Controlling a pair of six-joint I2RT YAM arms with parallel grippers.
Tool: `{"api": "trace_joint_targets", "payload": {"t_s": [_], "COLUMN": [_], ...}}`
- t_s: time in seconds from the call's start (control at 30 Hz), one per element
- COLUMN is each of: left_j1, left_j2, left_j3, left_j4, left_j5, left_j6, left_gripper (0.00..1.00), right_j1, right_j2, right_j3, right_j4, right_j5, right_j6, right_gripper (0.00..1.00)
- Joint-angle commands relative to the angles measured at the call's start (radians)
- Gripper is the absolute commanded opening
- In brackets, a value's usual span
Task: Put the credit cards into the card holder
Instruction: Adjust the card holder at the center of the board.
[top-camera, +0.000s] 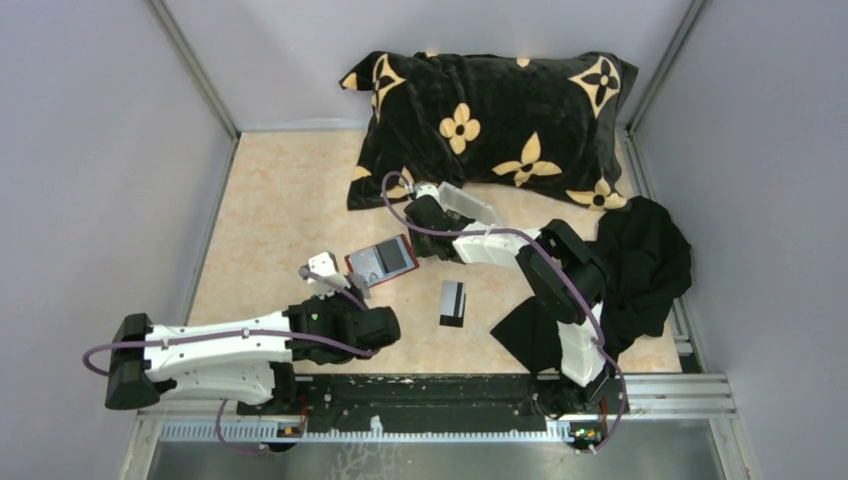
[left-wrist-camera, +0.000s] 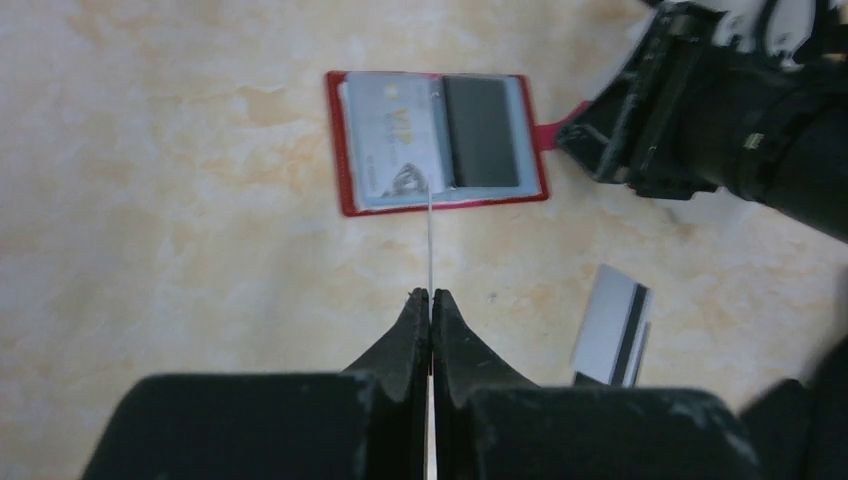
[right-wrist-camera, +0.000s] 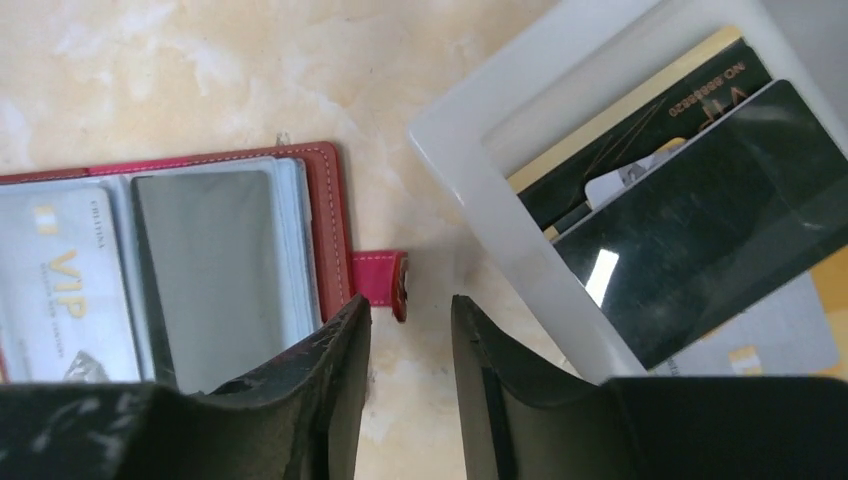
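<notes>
The red card holder (left-wrist-camera: 437, 140) lies open on the table, a pale credit card in its left pocket and a dark pocket on its right. My left gripper (left-wrist-camera: 431, 295) is shut on a thin pale credit card (left-wrist-camera: 430, 235), seen edge-on and reaching toward the holder's near edge. In the top view this gripper (top-camera: 330, 282) sits just left of the holder (top-camera: 382, 260). My right gripper (right-wrist-camera: 410, 305) stands open with nothing between its fingers, just short of the holder's red tab (right-wrist-camera: 385, 280). Another card with a dark stripe (top-camera: 452, 303) lies flat on the table.
A white tray (right-wrist-camera: 500, 230) holding several cards, a black one (right-wrist-camera: 700, 220) on top, sits right of the right gripper. A black pillow with yellow flowers (top-camera: 490, 125) lies at the back. Black cloth (top-camera: 640, 265) is heaped at the right.
</notes>
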Motion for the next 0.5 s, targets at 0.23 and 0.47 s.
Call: {"api": "trace_joint_targets", "payload": {"t_s": [0.23, 0.47], "left_j1": [0.301, 0.501], "left_j2": [-0.085, -0.025], "left_j3": [-0.078, -0.133], "left_j4": [0.960, 1.030], "left_j5": [0.264, 0.500], "left_j6": [1.024, 1.008], "left_gripper": [0.00, 0.00], "right_j1": [0.006, 0.021], "right_j2": [-0.174, -0.213], "right_j3": [-0.033, -0.110], "right_j4": [0.066, 0.179], "right_j5": [-0.030, -0.059], "right_j6": [-0.054, -0.100], "right_gripper": [0.42, 0.18]}}
